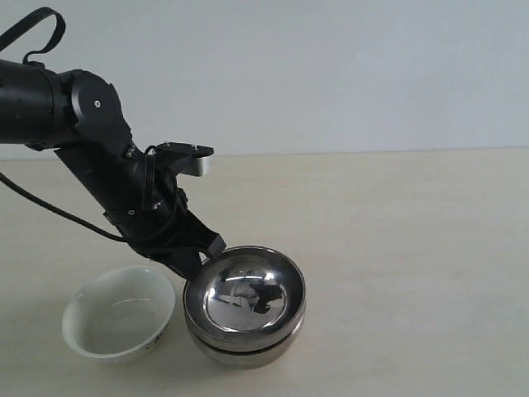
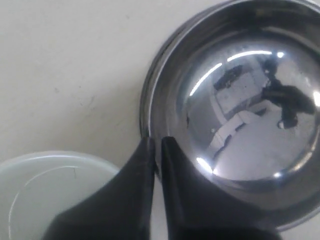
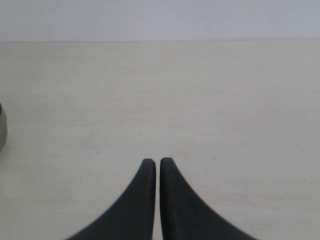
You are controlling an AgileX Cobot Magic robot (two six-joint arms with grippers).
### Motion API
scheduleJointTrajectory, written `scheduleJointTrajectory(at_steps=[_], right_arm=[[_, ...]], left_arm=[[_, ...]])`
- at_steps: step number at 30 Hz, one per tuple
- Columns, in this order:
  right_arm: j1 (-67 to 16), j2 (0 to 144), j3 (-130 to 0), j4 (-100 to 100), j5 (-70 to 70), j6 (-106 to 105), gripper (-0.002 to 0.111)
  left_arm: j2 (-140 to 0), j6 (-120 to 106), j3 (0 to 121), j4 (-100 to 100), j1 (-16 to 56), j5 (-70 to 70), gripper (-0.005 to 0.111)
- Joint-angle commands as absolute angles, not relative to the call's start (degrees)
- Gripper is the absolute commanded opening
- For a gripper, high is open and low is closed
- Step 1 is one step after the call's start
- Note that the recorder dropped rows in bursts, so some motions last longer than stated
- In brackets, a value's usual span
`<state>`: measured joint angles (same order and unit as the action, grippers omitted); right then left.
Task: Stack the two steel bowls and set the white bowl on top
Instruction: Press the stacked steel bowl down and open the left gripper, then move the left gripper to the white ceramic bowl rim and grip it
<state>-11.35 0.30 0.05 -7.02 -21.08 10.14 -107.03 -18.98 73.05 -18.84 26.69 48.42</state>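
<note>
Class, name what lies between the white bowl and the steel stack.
The left gripper, shut on the top steel bowl's rim; otherwise a strip of bare table. The left wrist and exterior views show it.

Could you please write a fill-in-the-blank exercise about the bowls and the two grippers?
The stack of steel bowls holds ____ bowls.
The white bowl stands to the ____ of the stack in the exterior view.
The left gripper pinches the top steel bowl at its ____.
The right gripper is ____ and holds nothing.
Missing words: two, left, rim, shut.
</note>
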Motion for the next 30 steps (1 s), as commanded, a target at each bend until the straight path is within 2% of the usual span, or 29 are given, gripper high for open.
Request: scheduleJointTrajectory(at_steps=[1,16,27,29,30], right_arm=[[-10.87,0.0,0.0,-7.42,-20.72,10.12,0.0],[-10.87,0.0,0.0,-7.42,-20.72,10.12,0.0],[-10.87,0.0,0.0,-7.42,-20.63,10.12,0.0],[-10.87,0.0,0.0,-7.42,-20.63,10.12,0.0],[-10.87,0.0,0.0,-7.42,-20.63,10.12,0.0]], left_arm=[[-106.0,-17.77,73.32,-19.06,26.51,49.35,0.004],[-102.96,-15.04,73.21,-14.43,25.87,48.73,0.004],[-99.04,-13.94,72.0,-13.0,10.49,56.27,0.004],[-99.04,-13.7,71.0,-13.97,9.21,54.62,0.011],[-99.04,-13.7,70.29,-15.72,8.69,53.31,0.021]])
